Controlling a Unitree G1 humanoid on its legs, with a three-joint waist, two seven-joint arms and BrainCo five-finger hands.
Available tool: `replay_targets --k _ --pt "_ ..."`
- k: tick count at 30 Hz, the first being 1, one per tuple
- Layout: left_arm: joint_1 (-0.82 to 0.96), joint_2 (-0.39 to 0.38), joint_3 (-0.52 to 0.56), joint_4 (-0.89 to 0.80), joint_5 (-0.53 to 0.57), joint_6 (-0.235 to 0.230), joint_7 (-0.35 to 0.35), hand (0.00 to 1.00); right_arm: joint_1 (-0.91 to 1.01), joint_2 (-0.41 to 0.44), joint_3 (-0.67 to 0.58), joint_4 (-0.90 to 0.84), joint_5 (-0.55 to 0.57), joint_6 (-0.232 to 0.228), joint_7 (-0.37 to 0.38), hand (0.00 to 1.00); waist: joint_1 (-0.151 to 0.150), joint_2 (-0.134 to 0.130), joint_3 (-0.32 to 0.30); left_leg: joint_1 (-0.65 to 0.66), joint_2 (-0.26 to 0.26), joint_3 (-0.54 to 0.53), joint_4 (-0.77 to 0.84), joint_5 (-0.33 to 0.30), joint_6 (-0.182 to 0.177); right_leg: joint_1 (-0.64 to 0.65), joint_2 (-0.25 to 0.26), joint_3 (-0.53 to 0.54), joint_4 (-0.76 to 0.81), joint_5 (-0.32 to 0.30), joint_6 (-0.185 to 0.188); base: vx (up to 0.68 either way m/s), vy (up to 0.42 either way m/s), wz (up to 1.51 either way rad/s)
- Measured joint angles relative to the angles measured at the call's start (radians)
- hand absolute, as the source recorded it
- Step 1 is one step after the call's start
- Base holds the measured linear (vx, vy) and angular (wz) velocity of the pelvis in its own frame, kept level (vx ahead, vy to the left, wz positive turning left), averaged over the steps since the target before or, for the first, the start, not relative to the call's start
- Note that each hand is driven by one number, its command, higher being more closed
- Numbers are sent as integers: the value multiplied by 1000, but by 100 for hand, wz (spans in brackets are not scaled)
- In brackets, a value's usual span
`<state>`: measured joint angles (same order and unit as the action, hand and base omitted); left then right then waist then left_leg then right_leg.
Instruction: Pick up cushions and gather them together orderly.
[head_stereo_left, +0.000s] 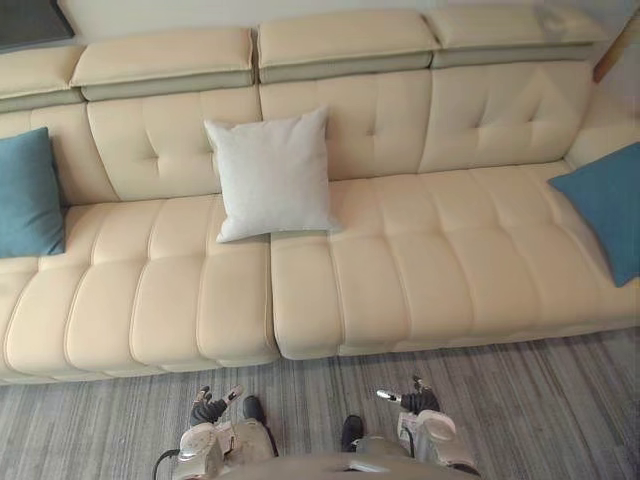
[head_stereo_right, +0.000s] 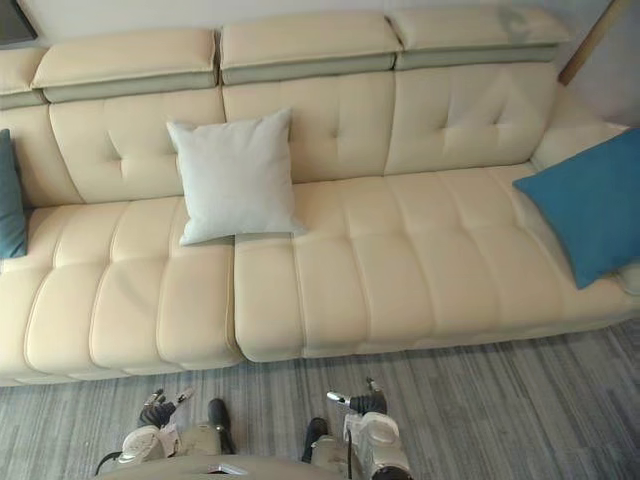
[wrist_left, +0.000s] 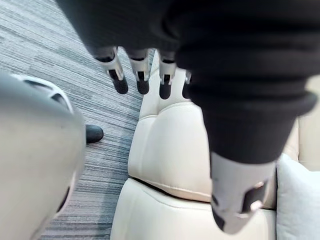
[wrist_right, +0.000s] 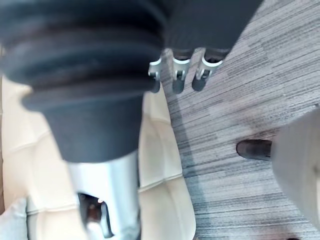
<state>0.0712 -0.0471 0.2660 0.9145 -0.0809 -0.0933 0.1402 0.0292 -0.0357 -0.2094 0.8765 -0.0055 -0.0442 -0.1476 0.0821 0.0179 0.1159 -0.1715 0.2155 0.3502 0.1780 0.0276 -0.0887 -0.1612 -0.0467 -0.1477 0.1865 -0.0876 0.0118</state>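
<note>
A white cushion (head_stereo_left: 272, 175) leans upright against the back of the cream sofa (head_stereo_left: 420, 260), near its middle. A teal cushion (head_stereo_left: 27, 195) stands at the sofa's far left. Another teal cushion (head_stereo_left: 605, 205) leans at the far right end. My left hand (head_stereo_left: 210, 405) hangs low over the carpet in front of the sofa, and its straight fingers (wrist_left: 141, 75) hold nothing. At the same height my right hand (head_stereo_left: 415, 398) is also open and empty, fingers (wrist_right: 177, 75) relaxed. Both hands are well short of the cushions.
Grey striped carpet (head_stereo_left: 540, 410) runs along the sofa's front edge. The sofa has a seam (head_stereo_left: 270, 290) between two seat sections just below the white cushion. A dark object (head_stereo_left: 30, 22) sits at the back left corner.
</note>
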Motion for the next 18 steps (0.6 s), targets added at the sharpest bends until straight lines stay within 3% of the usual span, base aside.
replay_targets --k 2,4,5,7,8,12,14,15,16,17,18 --pt "3 -2 21 1 0 -2 0 0 2 3 -1 -10 0 -1 -5 0 5 -7 1 -18 -26 -73 162 -125 15 -25 -16 34 -1 10 -7 -116 200 -111" --pt "1 -7 35 2 1 -1 -2 0 36 25 -1 -43 0 -1 -5 0 2 -4 3 1 -49 -131 208 -252 17 -48 4 103 -4 27 8 -122 225 -123" --pt "1 -2 37 2 2 -1 -2 0 44 36 -5 -44 0 -1 -5 0 -1 -7 6 -3 -59 -127 200 -258 19 -47 4 115 -17 36 8 -108 191 -94" --pt "-5 9 38 -1 4 -4 -2 0 63 53 -26 -58 0 2 -5 0 -12 -36 3 5 -71 -101 193 -265 18 -49 -2 125 -20 53 12 -37 143 -56" --pt "-5 18 38 -1 6 -4 -3 0 68 60 -32 -56 1 3 -5 0 -19 -57 -5 19 -99 -100 186 -268 24 -50 -4 170 -51 91 26 -5 98 -33" --pt "-12 21 37 19 9 -3 -4 0 65 64 -28 -56 4 4 -2 0 -29 -59 -14 32 -100 -6 185 -279 30 -88 19 275 -58 176 49 24 64 -75" --pt "-11 22 37 32 11 0 -12 0 45 64 -28 -56 5 4 1 0 -29 -48 -14 36 -84 62 183 -285 29 -111 40 271 -93 226 37 65 -14 -136" --pt "-13 22 37 40 24 4 -15 0 24 63 -28 -46 5 3 6 0 -29 -42 -16 39 -56 140 178 -275 45 -120 56 206 -155 282 -10 44 -84 -150" --pt "-10 23 35 43 27 5 -16 0 5 61 -30 -30 5 5 7 0 -29 -36 -12 54 -37 200 167 -271 50 -121 52 73 -159 243 -74 53 -104 -145" --pt "-15 21 31 43 27 7 -16 0 1 56 -33 -26 5 5 7 0 -31 -26 -6 64 -26 221 167 -271 50 -126 45 -6 -136 206 -104 85 -74 -134" --pt "-19 22 -5 41 27 7 -17 0 -7 40 -39 -10 5 4 6 0 -33 -2 3 113 -8 279 149 -264 37 -132 -14 -263 -46 122 -127 75 -45 -107"
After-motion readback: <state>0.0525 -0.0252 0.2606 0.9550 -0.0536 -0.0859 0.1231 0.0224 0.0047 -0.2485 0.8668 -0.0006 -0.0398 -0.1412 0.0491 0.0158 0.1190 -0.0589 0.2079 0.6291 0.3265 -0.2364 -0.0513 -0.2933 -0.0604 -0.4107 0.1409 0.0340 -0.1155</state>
